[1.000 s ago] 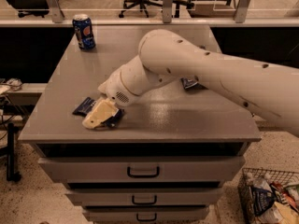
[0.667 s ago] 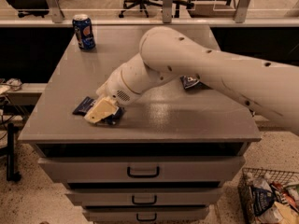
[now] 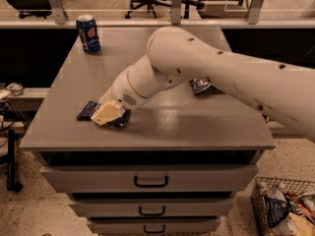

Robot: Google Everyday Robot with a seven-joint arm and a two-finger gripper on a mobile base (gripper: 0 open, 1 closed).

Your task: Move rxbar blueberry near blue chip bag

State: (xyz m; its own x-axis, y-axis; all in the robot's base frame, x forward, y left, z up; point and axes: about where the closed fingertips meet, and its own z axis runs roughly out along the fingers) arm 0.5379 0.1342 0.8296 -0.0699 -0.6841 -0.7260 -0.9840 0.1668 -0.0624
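Observation:
The rxbar blueberry (image 3: 87,110) is a small flat navy wrapper lying near the front left of the grey cabinet top (image 3: 172,122). My gripper (image 3: 108,114) is down on the bar's right part and covers it; only the bar's left end and a dark strip under the gripper show. The blue chip bag (image 3: 201,86) lies to the right of the middle of the top, mostly hidden behind my arm, so only a dark blue patch with white lettering shows.
A blue soda can (image 3: 88,33) stands upright at the back left corner. The cabinet has drawers (image 3: 150,181) below its front edge. A wire basket (image 3: 285,208) with packets sits on the floor at the lower right. Office chairs stand behind a rail.
My gripper has closed while staying over the bar. The bar, the chip bag and the can have not visibly moved.

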